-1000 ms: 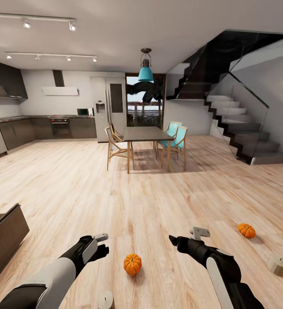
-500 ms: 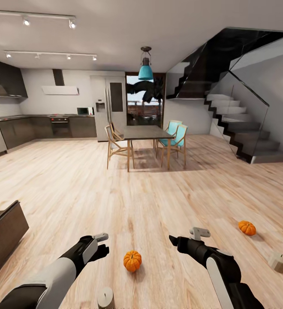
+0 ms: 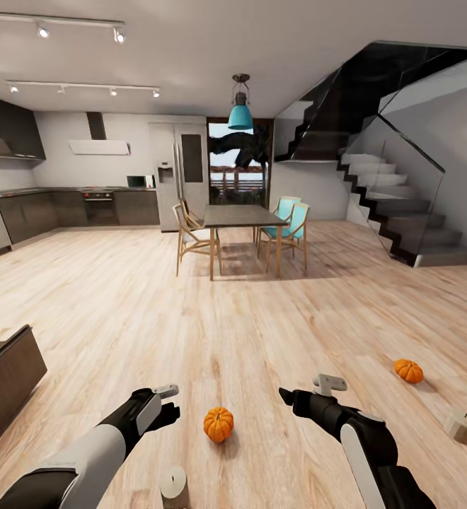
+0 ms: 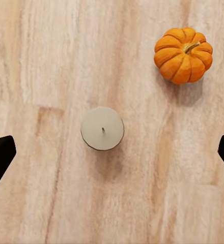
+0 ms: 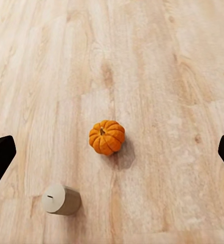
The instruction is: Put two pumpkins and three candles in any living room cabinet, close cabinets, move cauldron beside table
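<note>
Pumpkins sit on the floor, near one (image 3: 218,423) between both grippers, other (image 3: 408,370) far right, candles (image 3: 173,486) beside them; left gripper (image 3: 168,400) and right gripper (image 3: 306,393) spread wide, empty, so lower straight over the near pumpkin, centre it, then close.

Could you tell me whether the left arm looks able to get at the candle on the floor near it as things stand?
Probably yes. The left pincer is open with the candle upright on bare floor between its fingertips' line; the pumpkin sits apart, blocking nothing.
</note>
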Controlling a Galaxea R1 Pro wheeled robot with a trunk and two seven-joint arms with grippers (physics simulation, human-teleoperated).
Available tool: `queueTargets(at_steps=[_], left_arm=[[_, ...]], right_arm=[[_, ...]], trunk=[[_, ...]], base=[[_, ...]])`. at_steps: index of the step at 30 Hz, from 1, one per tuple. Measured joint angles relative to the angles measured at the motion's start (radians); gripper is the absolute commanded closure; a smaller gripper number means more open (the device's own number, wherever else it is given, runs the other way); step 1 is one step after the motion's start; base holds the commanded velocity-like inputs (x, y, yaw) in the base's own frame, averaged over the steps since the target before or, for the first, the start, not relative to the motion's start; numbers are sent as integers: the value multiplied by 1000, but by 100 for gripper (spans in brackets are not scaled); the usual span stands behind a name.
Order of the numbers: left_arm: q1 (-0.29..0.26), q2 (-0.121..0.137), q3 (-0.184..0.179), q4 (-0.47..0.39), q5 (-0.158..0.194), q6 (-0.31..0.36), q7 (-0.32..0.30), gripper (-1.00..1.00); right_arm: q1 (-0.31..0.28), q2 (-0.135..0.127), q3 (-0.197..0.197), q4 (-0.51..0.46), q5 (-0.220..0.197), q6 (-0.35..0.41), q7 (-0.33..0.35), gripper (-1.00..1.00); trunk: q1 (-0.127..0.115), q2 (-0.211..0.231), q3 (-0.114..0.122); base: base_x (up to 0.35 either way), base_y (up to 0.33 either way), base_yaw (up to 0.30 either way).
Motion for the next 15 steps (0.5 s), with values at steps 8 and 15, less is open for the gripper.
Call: queueTargets(at_steps=[8,15], left_arm=[[0,-3,0,0,1,-3,34,-100],[1,-3,0,0,1,-4,38,-100]], right_arm=[[0,0,0,1,-1,0,0,-100],[0,0,0,1,-1,1,0,-100]], trunk=[[31,-56,-25],[58,-105,-47]], base=[[0,0,0],[0,0,-2]])
